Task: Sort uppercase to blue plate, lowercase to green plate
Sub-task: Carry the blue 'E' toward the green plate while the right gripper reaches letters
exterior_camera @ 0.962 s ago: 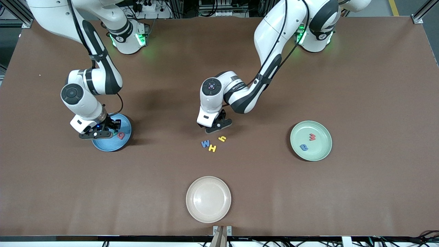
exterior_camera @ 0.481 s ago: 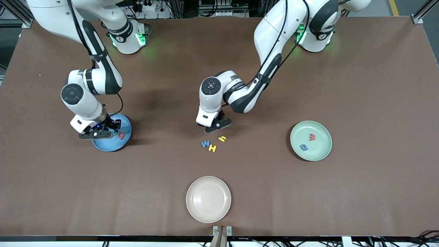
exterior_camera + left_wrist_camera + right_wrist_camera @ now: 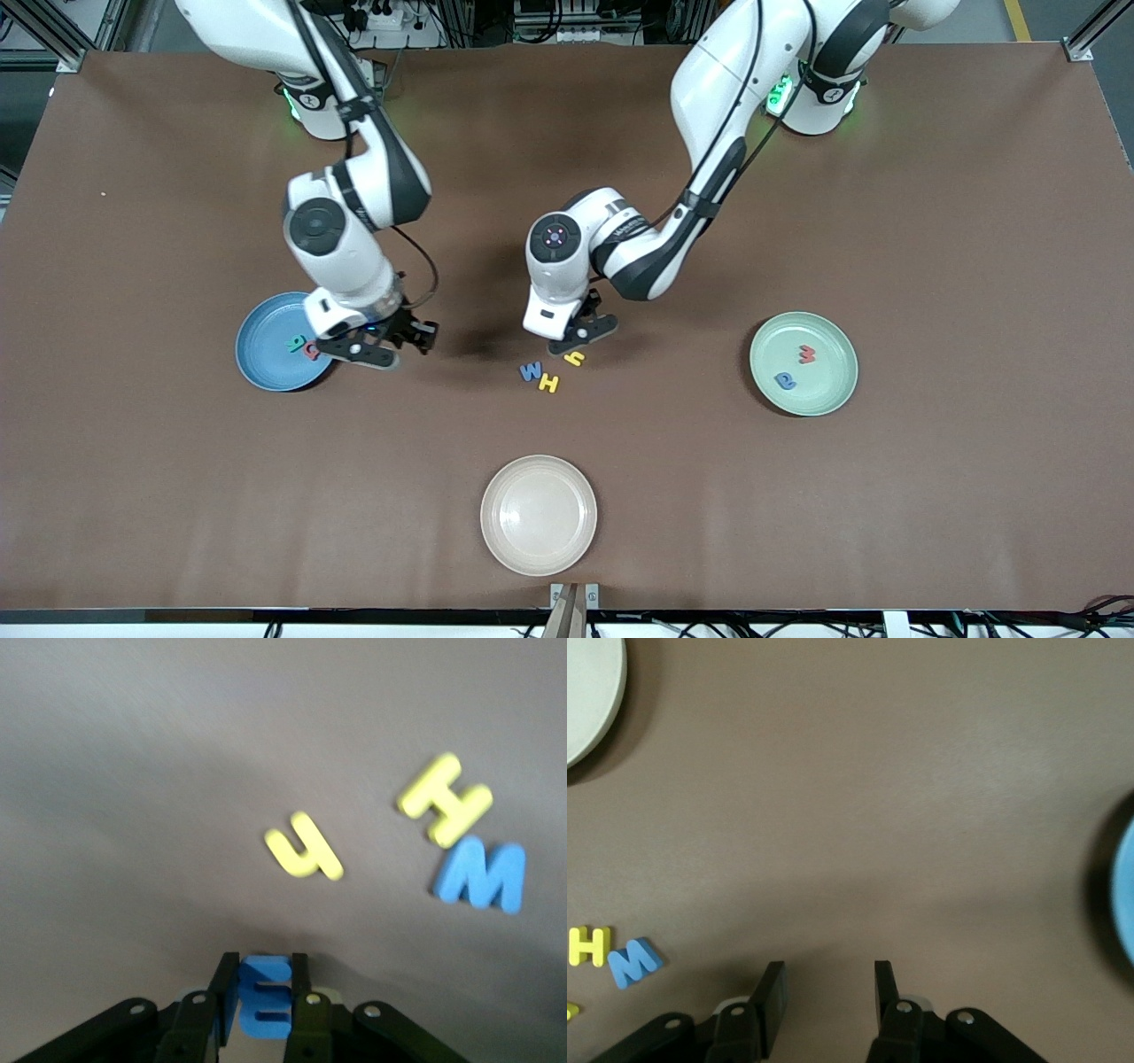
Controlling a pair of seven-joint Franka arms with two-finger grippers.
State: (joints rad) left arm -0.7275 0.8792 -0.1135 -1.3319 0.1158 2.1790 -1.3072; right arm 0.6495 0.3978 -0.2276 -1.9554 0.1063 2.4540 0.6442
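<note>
Among the foam letters: W (image 3: 530,371), H (image 3: 549,383)

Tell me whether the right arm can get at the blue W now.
Probably yes: the right gripper is open and empty beside the blue plate, with bare table between it and the blue W; the left gripper hovers close by.
</note>
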